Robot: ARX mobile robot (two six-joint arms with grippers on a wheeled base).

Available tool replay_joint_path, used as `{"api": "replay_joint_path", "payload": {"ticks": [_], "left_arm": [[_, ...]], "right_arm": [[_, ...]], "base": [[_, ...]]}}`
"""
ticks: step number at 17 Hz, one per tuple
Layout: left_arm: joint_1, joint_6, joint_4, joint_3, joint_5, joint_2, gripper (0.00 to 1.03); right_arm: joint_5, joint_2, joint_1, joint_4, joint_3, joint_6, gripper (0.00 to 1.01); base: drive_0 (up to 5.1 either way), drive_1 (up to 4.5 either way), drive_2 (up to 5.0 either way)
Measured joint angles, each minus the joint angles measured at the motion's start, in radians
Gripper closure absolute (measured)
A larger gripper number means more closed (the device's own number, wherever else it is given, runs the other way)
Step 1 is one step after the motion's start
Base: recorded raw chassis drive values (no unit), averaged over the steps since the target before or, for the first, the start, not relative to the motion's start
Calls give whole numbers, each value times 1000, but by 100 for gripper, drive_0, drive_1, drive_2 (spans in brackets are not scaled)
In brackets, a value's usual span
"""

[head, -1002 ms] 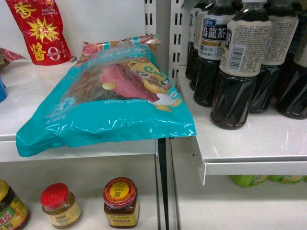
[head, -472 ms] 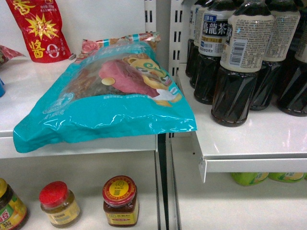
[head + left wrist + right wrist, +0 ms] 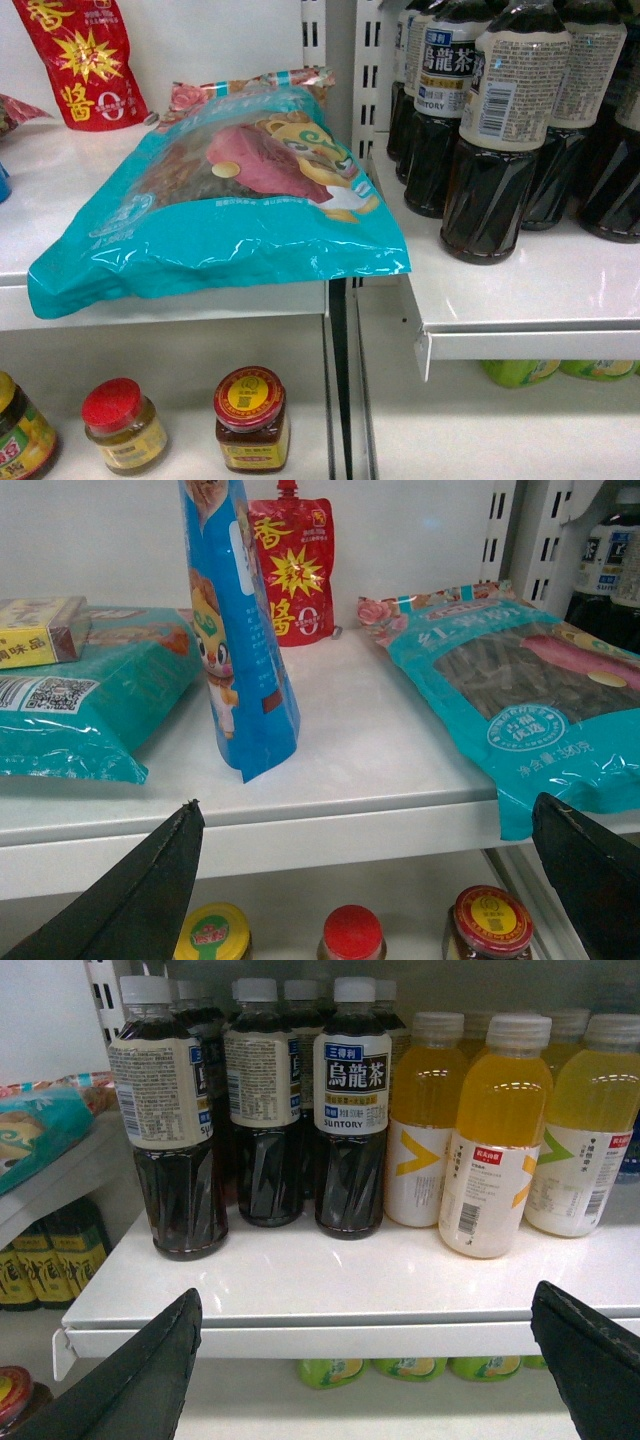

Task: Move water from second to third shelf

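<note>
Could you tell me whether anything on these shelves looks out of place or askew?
Yes: the large teal plastic snack bag lies flat at an angle, its lower edge and right corner hanging past the front lip of the white left shelf. The dark tea bottles with beige labels stand upright. Nothing looks spilled.

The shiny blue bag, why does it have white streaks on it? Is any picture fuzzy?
Head view: shelf lighting glares off the crinkled teal bag, and the whole picture is soft. Right wrist view: the shelf mirrors the bottles. Left wrist view: sharpest.
</note>
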Motion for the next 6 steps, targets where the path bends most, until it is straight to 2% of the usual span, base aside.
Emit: {"api": "replay_joint_path", "payload": {"ticks": [6], "left_arm": [[0, 0, 0, 0, 0, 0, 5]], "right_arm": [[0, 0, 0, 0, 0, 0, 3]], "base": [[0, 0, 0]]}}
